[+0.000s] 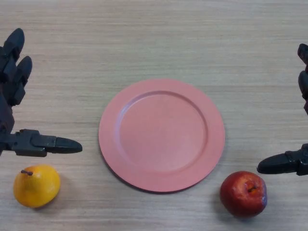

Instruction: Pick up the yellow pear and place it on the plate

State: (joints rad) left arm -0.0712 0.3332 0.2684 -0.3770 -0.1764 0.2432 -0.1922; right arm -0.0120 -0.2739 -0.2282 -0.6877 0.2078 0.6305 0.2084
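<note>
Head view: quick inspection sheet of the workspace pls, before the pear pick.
Surface: wooden table, light grain.
Job's things: yellow pear at near left, on the table, stem up-left; pink plate at centre, nothing on it.
Clutter: red apple at near right, beside the plate, apart from it.
Robot hands: left robot hand open, above the pear, not touching; right robot hand open at right edge, above the apple.
Cables: nothing seen.
Surroundings: nothing seen beyond the table.

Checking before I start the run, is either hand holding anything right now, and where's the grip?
Nothing is held. Left hand and right hand are open, the yellow pear lies untouched beside the plate.
</note>
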